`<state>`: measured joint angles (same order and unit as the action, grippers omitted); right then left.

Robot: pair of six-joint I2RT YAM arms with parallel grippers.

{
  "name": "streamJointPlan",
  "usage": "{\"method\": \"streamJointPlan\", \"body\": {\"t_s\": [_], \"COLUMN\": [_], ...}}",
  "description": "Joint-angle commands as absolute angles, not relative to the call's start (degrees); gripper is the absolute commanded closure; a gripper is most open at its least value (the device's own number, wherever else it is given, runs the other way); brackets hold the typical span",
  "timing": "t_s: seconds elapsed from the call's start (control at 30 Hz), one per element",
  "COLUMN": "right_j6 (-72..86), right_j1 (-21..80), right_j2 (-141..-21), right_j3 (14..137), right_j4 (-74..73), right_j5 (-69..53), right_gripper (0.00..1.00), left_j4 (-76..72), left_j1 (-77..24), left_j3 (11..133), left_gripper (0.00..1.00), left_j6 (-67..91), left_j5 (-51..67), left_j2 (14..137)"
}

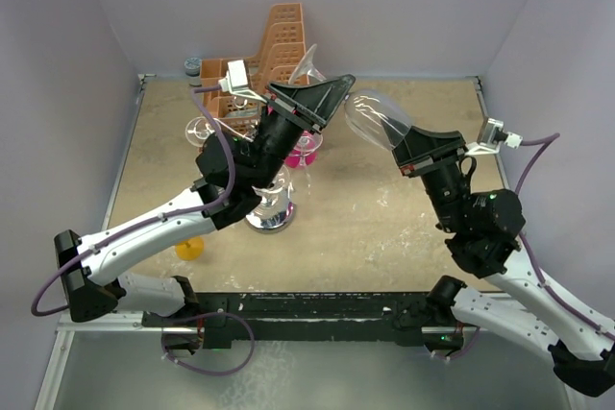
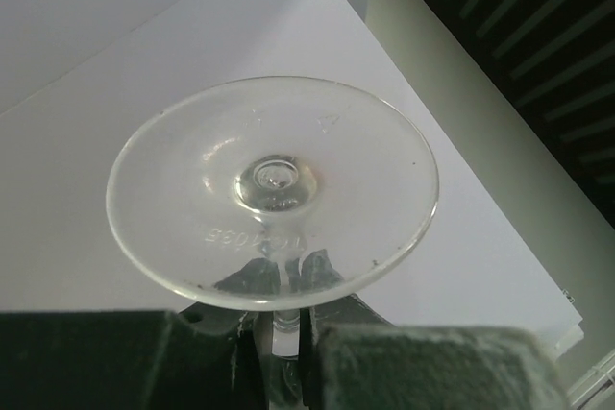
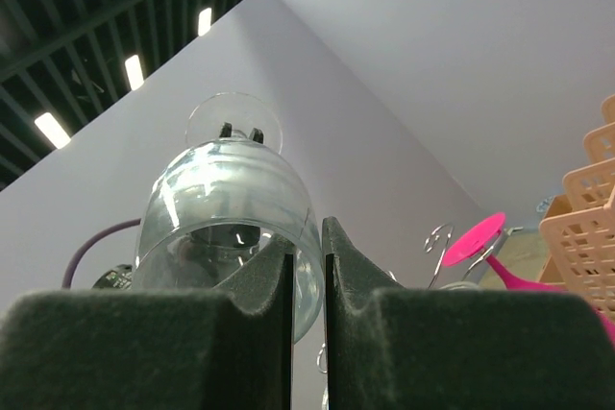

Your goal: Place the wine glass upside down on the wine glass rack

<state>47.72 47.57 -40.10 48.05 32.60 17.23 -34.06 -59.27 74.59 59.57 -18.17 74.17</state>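
Two grips on the wine glass: left gripper clamps the stem, right gripper pinches the bowl. Ease right off slowly, I'd say.

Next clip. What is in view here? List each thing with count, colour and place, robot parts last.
wine glass: 1, clear, in the air above mid-table, between both grippers
wine glass rack: 1, silver wire with chrome base, under the left arm
pink glass: 1, pink, by the rack
second clear glass: 1, clear, left of the rack, partly hidden
basket: 1, orange, far edge
yellow item: 1, near left
grey round item: 1, far-left corner
table: 1, beige
left gripper: shut on the wine glass's stem
right gripper: shut on its bowl rim
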Motion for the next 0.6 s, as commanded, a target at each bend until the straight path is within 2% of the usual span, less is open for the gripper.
{"method": "streamJointPlan", "body": {"t_s": [0.0,0.03,0.1,0.17,0.3,0.47,0.57], "right_j6": [47.88,47.55,46.89,46.64,45.51,43.94,41.48], "right_j1": [47.72,47.72,47.73,47.73,47.73,47.72,47.76], "right_j2": [-39.26,-38.91,-38.23,-37.58,-36.27,-34.27,-33.06], "right_j3": [48.19,48.10,48.00,48.08,49.19,50.82,51.42], "right_j4": [35.76,34.11,31.19,27.41,17.58,5.61,2.06], "right_j5": [15.45,16.63,19.39,19.77,23.45,27.60,29.22], "right_gripper": [0.91,0.77,0.58,0.49,0.42,0.39,0.34], "left_j4": [-34.72,-33.79,-31.39,-28.94,-24.04,-18.01,-16.98], "left_j1": [-59.21,-59.15,-59.15,-59.14,-59.06,-59.05,-59.06], "left_j3": [76.27,76.73,77.59,78.69,81.09,83.75,83.62], "left_gripper": [1.00,1.00,1.00,1.00,1.00,1.00,1.00], "left_j6": [52.37,50.33,46.99,43.03,34.90,24.53,18.33], "left_j5": [-16.82,-17.44,-19.11,-20.52,-22.31,-21.85,-18.04], "left_j2": [71.91,71.60,71.01,70.55,70.01,69.46,68.89]}}
